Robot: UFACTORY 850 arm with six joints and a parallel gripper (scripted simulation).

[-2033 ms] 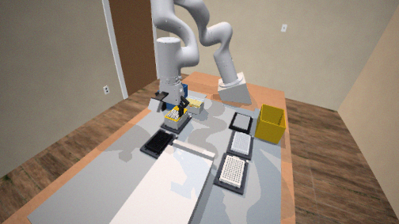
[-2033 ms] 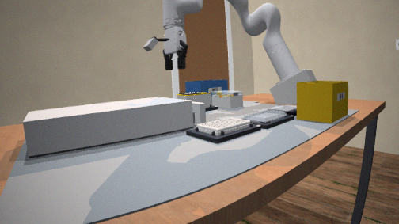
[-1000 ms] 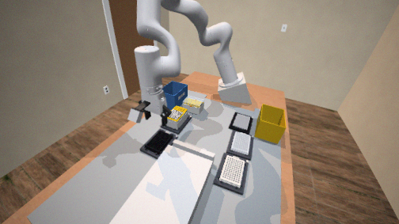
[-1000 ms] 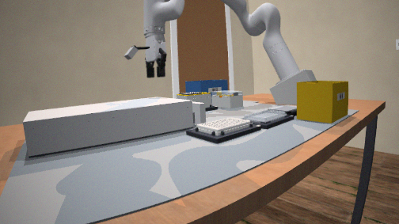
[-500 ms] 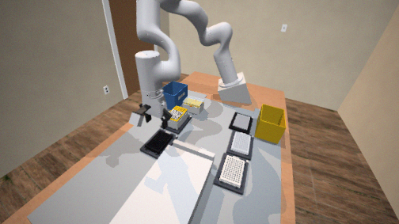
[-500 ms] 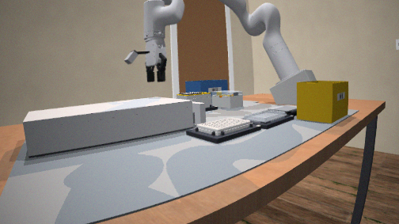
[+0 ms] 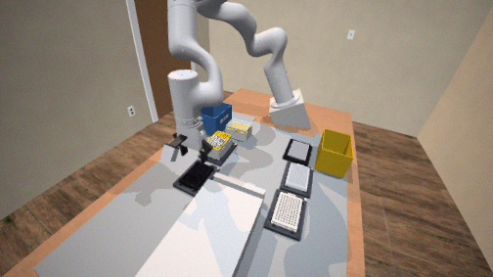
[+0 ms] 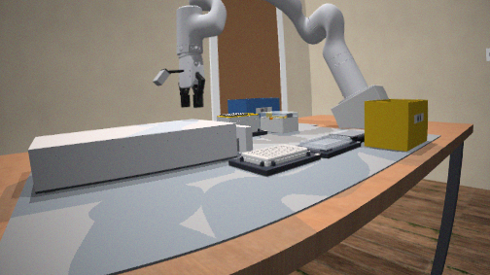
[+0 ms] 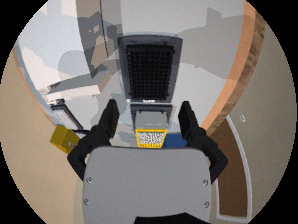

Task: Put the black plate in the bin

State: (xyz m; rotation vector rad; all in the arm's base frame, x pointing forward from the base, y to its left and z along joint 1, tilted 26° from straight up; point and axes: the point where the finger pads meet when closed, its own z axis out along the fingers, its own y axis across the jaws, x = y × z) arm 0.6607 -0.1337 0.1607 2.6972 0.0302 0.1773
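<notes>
The long white box-shaped cooler housing (image 7: 210, 227) lies along the bench; at its far end sits the black well plate (image 7: 195, 175) in its dark nest. The two-finger black gripper (image 8: 192, 95), spread wide and empty, hangs well above that plate. Right of the cooler stand three more nested plates, beyond them one yellow open waste bin (image 7: 335, 153) near the bench edge.
</notes>
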